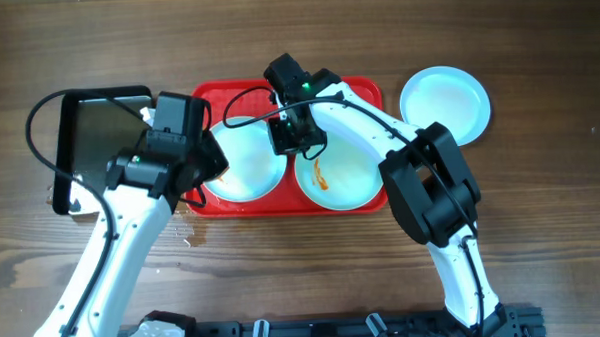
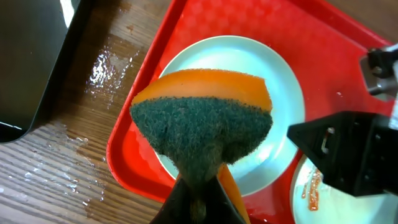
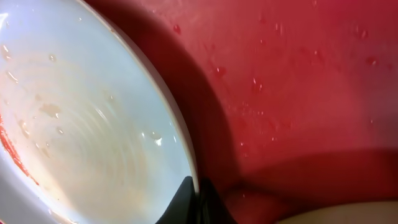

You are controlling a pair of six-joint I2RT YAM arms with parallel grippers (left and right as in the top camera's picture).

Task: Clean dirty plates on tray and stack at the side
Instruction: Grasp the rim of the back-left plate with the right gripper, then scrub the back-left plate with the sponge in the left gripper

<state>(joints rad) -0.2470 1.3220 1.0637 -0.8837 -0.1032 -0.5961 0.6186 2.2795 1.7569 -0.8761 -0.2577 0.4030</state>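
Looks like a robotics lab setup: a wood-grain desk (image 1: 544, 280) carrying two white robot arms (image 1: 113, 255) mounted on a black rail (image 1: 336, 332).

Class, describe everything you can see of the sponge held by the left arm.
The sponge has an orange foam layer backed by a dark green scouring pad. The left gripper, jaws shut, pinches its lower end, bunching it into a fan. It hangs over the left plate on the red tray, not touching the plate.
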